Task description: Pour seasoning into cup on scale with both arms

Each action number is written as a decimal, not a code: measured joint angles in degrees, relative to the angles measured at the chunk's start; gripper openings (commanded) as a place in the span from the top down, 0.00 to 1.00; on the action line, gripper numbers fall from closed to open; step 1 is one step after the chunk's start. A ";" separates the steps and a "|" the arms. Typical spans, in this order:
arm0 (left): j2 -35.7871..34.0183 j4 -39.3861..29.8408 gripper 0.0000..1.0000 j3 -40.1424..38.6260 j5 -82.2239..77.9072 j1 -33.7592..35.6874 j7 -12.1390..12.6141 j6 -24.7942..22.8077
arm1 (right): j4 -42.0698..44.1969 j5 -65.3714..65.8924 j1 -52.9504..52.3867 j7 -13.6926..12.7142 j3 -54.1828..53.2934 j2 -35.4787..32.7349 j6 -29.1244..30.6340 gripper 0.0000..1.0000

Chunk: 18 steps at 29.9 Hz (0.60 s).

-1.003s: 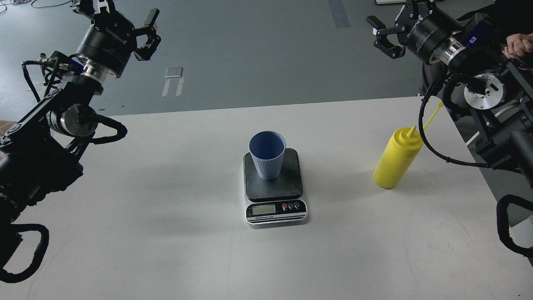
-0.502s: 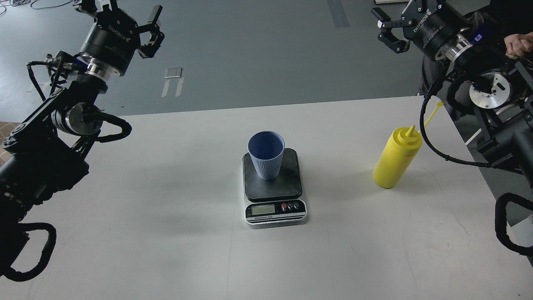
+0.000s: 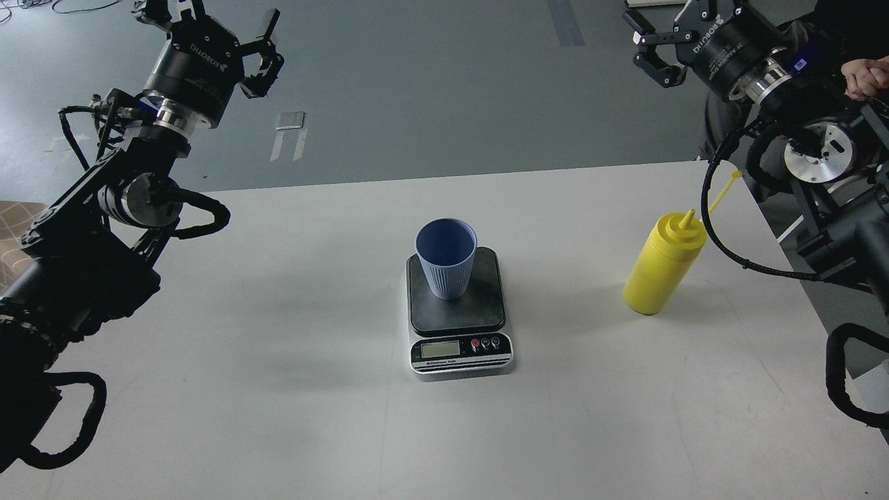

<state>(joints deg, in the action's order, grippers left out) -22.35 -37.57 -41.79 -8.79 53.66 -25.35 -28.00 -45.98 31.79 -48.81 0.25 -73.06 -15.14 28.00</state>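
The light-blue ribbed cup [image 3: 446, 258] stands upright on the black plate of the scale [image 3: 486, 309] at the table's centre, with the LCD facing me. The yellow squeeze bottle [image 3: 661, 267] stands upright at the right, its cap strap pointing up and to the right. My left gripper [image 3: 212, 17] is open and empty, raised high at the far left, well away from the cup. My right gripper [image 3: 663, 28] is open and empty, raised high at the far right, well above and behind the bottle.
The white table [image 3: 278, 312] ends just right of the bottle. My right arm's black cable loop [image 3: 722, 243] hangs close beside the bottle's nozzle. A person's hand [image 3: 865, 76] shows at the top right edge. Grey floor with tape marks [image 3: 290, 125] lies beyond the table.
My right gripper has risen a little toward the top of the view, the left one shifting slightly right. Cup, scale and bottle have not moved.
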 measured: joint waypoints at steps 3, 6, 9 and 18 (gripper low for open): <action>0.17 0.33 0.02 0.00 0.01 0.00 0.02 0.00 | -0.31 -0.04 0.53 0.00 -0.29 -0.32 0.00 0.00; 0.19 0.38 0.02 -0.02 0.07 0.00 0.02 0.00 | -0.37 -0.06 1.00 0.00 -0.66 -0.31 0.00 0.00; 0.20 0.40 0.02 -0.17 0.13 0.00 -0.01 0.00 | -0.51 -0.11 1.57 0.00 -1.14 -0.02 0.00 0.00; 0.20 0.40 0.02 -1.04 0.80 0.00 -0.05 0.00 | -0.65 -5.03 2.29 -0.15 -3.79 0.47 0.00 0.00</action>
